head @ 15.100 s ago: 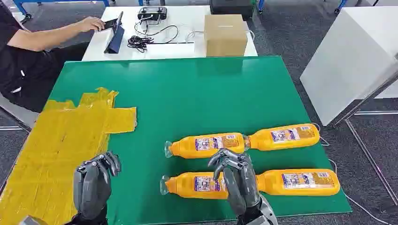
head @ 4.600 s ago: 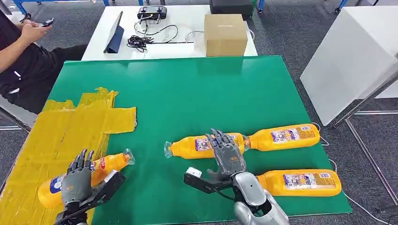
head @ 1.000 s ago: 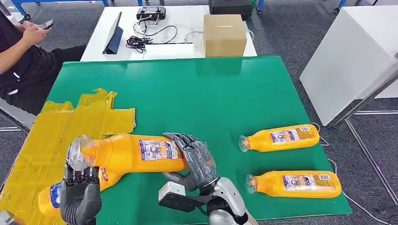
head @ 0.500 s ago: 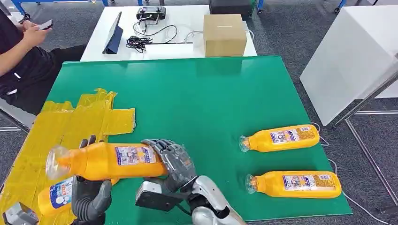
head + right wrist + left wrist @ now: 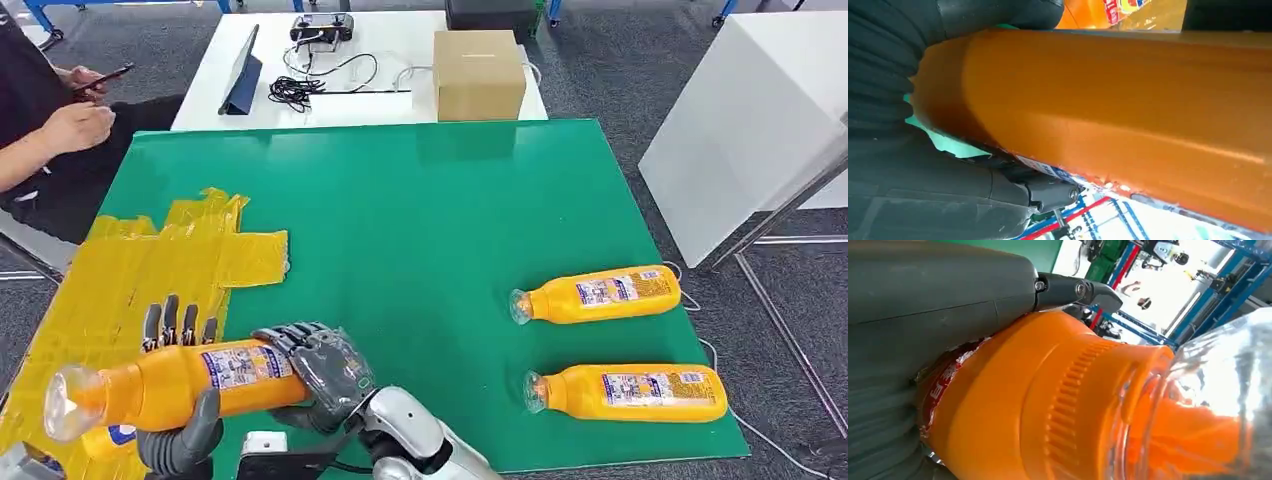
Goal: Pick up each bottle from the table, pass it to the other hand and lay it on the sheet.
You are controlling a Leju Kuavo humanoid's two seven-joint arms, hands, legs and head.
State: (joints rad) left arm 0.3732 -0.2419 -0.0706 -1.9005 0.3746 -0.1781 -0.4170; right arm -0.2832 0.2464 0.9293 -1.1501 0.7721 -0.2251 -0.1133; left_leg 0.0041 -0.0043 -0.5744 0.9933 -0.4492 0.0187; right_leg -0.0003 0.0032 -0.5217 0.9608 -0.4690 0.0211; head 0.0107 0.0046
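Carried leftward since a moment ago, the bottle (image 5: 175,385) now hangs above the yellow sheet (image 5: 110,290). Right hand (image 5: 320,370) fingers grasp its base; left hand (image 5: 180,440) fingers stand open behind it. Handover step: left hand must clench before right releases.

At the start four bottles lay on the green table (image 5: 420,200); now two remain there, at the right. One of the others was laid on the yellow sheet (image 5: 120,290) at the near left corner and is now almost hidden. The other, the held bottle (image 5: 180,380), has travelled left in the last second and is now over the sheet, lower and nearer. The right hand (image 5: 320,365) came with it. The left hand (image 5: 180,400) now stands open behind it, only the thumb below. The person (image 5: 50,130) at the far left has lowered one hand.
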